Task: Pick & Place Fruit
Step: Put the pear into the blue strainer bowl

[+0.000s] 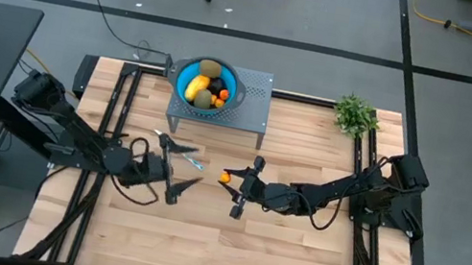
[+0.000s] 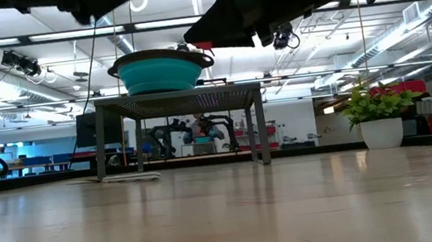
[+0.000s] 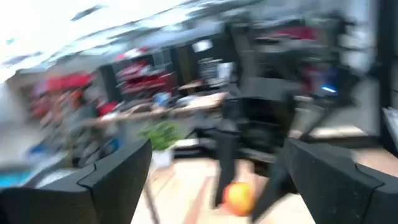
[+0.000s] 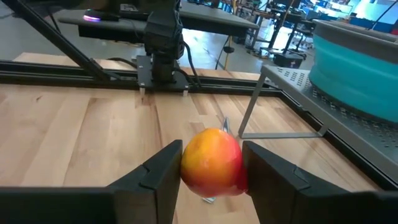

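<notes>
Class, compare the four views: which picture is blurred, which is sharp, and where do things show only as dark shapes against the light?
Left wrist view: heavily smeared, the orange-red fruit a soft blob. Right wrist view: sharp, that fruit clamped in the right gripper. Low view: arms overhead are black silhouettes against bright ceiling lights; the teal bowl stays clear. High view: evenly lit.

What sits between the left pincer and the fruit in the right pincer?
Bare wood and part of the knife. In the high view the open left pincer faces the orange fruit gripped by the right pincer; the knife lies partly in that gap, toward the bowl stand.
</notes>
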### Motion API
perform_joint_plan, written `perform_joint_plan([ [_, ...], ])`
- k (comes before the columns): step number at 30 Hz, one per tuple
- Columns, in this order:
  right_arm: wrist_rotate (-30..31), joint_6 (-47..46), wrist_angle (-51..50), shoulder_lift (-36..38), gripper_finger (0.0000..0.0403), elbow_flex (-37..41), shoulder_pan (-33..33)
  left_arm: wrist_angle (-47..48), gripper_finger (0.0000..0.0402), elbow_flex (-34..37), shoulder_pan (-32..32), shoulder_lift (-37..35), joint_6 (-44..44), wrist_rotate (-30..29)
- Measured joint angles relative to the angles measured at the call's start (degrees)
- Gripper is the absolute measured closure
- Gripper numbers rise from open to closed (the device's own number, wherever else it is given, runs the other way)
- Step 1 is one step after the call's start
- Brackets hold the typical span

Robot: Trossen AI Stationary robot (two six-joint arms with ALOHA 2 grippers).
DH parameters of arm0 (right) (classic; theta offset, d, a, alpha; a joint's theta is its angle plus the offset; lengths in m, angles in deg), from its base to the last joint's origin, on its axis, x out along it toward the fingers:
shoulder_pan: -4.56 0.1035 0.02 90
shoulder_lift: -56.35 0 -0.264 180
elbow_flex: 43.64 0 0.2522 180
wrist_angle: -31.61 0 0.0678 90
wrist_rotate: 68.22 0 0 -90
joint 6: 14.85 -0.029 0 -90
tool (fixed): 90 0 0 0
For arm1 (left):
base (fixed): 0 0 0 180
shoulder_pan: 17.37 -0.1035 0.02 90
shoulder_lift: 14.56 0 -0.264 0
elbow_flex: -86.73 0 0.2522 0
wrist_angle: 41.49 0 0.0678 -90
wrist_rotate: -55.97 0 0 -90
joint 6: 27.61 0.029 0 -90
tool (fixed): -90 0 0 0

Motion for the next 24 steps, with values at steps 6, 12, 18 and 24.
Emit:
perform_joint_plan([
  [6, 0.65, 0.01, 0.36, -0.01, 0.0232, 0.0, -0.42, -5.3, 0.0028, 0.0, 0.0, 0.0, -3.5, -15.39],
  [12, 1.51, 2.06, -0.35, 0.01, 0.0232, -3.93, -2.0, -19.85, 0.0028, -0.28, -0.02, 0.0, 3.36, -24.52],
  [18, 1.7, 6.44, -8.56, 0.01, 0.0232, -12.8, -4.81, -21.57, 0.0028, -7.1, -0.42, 0.0, 19.73, -34.67],
  [24, 0.32, 7.97, -11.7, 0.03, 0.0232, -17.46, -10.9, -21.63, 0.0028, -13.44, -1.71, 0.0, 32.5, -38.98],
])
